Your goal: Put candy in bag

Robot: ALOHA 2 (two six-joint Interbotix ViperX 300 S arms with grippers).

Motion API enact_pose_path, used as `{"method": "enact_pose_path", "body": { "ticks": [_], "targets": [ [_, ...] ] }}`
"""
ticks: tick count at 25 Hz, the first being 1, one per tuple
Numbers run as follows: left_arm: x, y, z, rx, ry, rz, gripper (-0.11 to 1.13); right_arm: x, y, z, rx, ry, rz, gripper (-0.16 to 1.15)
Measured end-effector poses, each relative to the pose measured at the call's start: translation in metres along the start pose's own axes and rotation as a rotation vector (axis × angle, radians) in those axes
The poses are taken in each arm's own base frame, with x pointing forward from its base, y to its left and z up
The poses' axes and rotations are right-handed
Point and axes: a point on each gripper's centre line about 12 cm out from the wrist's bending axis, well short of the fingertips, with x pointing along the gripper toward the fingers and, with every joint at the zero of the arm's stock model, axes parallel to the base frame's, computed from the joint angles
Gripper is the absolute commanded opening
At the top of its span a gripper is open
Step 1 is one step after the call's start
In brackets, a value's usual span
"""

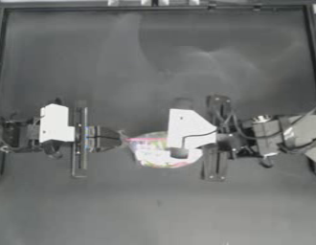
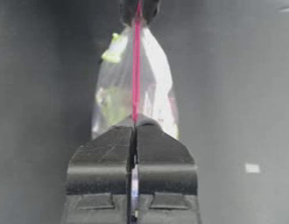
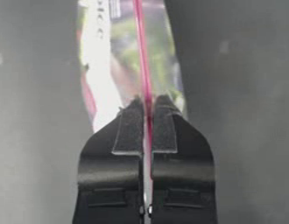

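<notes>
Candy [image 2: 113,49] of a pale yellow-green shows through the clear plastic of the bag [image 2: 135,87] in the left wrist view, inside it, off to one side of the pink strip [image 2: 136,65] and nearer the far gripper than this arm's own jaws.

From above, the bag [image 1: 162,150] lies stretched between the two grippers near the middle of the dark table [image 1: 154,62]. The left gripper [image 1: 124,139] comes in from the left and meets the bag's left end at the pink strip [image 1: 142,139]. The right gripper [image 1: 180,152] reaches across from the right, its white wrist housing covering part of the bag, and its tips sit at the bag's right portion.

In the left wrist view the left gripper [image 2: 135,122] has its jaws pressed together on the pink strip at the bag's near end, with no gap between them. The strip runs straight away from the jaws to the right gripper [image 2: 138,11], which pinches it farther along.

In the right wrist view the right gripper [image 3: 146,105] likewise has its jaws closed tight on the pink strip [image 3: 141,52], and the bag [image 3: 111,65] hangs beyond the tips with colourful contents showing through. The candy cannot be told apart there.
</notes>
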Motion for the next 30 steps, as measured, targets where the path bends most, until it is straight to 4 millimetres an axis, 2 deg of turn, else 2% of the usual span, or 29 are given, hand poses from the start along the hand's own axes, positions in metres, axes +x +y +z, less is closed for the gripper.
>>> {"method": "enact_pose_path", "body": {
  "ticks": [19, 30],
  "targets": [
    [0.000, 0.001, -0.001, -0.002, 0.006, 0.004, 0.04, -0.009, -0.009, -0.037, 0.084, 0.020, -0.005, 0.04],
    [-0.001, 0.001, -0.002, -0.002, 0.009, 0.004, 0.04, -0.014, -0.006, -0.057, 0.114, 0.046, -0.008, 0.04]
  ]
}}
